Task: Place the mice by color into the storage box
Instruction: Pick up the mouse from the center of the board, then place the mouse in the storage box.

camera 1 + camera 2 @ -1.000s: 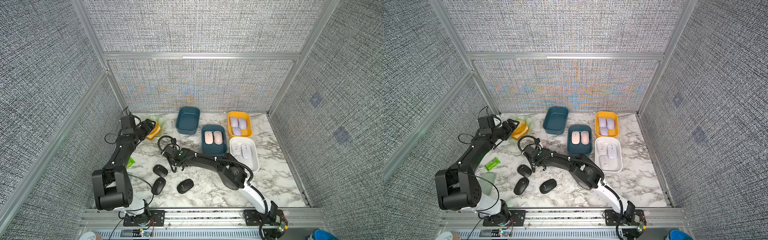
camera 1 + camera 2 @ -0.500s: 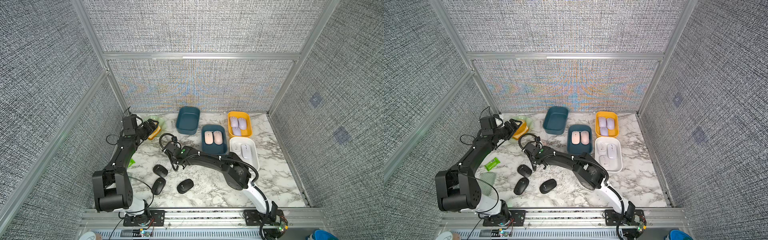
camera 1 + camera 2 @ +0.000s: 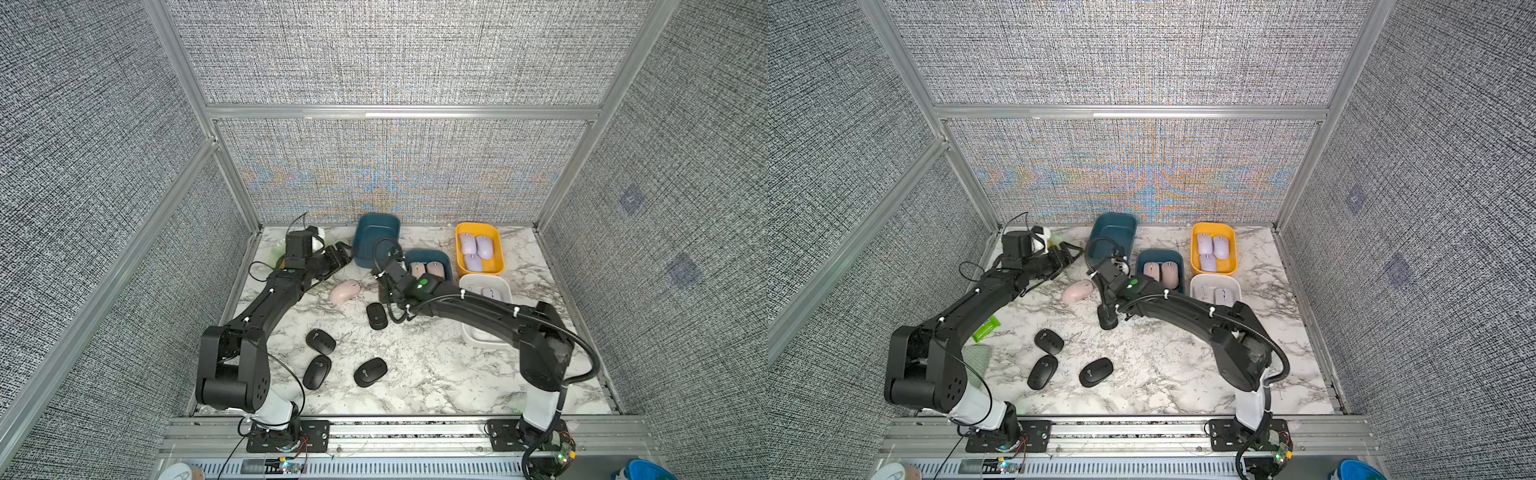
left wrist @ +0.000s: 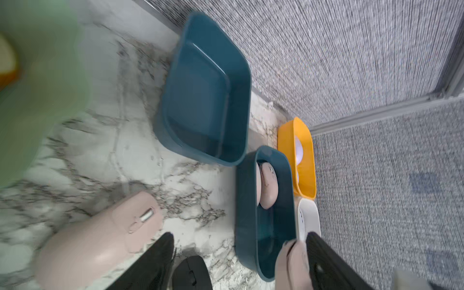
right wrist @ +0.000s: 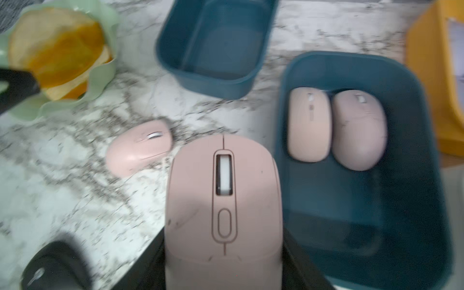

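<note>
My right gripper (image 5: 223, 251) is shut on a pale pink mouse (image 5: 223, 195), gripping its two sides. In both top views it hovers (image 3: 392, 268) at the near-left corner of a blue storage box (image 3: 428, 252) that holds two pink mice (image 3: 426, 269). Another pink mouse (image 3: 345, 291) lies loose on the marble. Several black mice (image 3: 321, 341) lie nearer the front. Three lilac mice (image 3: 476, 249) fill the yellow box (image 3: 498, 249). The white box (image 3: 505, 286) holds white mice and is partly hidden by the right arm. My left gripper (image 3: 338, 255) is open beside the empty blue box (image 3: 376, 241).
A green wavy bowl (image 5: 100, 82) with an orange-yellow bread loaf (image 5: 60, 55) sits at the back left, behind the left arm. A green packet (image 3: 987, 328) and a pale mesh cloth (image 3: 978, 359) lie by the left arm's base. Grey walls close in three sides.
The right gripper has closed on the pink mouse and carried it right and back towards the blue box with pink mice. The left gripper swung right, away from the green bowl.
</note>
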`<state>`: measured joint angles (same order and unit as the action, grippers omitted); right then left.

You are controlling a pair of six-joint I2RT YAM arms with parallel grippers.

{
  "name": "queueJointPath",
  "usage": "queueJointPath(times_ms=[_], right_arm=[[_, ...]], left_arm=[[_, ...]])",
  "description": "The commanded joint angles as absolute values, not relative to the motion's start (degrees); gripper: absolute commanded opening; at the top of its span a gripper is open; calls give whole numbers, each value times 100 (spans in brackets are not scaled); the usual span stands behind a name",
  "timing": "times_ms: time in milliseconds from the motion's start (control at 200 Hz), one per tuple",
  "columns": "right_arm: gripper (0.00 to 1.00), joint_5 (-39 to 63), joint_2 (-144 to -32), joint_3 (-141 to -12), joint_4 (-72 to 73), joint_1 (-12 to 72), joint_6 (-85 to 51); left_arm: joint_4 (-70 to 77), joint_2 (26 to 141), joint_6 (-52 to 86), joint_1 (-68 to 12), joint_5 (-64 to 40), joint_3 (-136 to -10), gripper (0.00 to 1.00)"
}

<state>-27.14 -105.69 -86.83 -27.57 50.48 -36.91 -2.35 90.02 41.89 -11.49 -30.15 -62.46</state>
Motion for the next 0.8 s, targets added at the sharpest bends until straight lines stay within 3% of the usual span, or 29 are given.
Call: queueJointPath(times_ms=[0,305,796], right_arm=[[58,-2479,-10243,-8322,-2685,4639,-3608],[58,-1354,-10480,-8136,-3132,3686,-3345],[59,-924,-11745,-8816,-3312,3473,-3393]], left_arm=[[-412,9199,4024,-1471,-3105,-6367,84],[-1189,10029,3764,-2162,-3613,-6978,81],[-1217,9915,3716,-2158,-3330,-6952,81]])
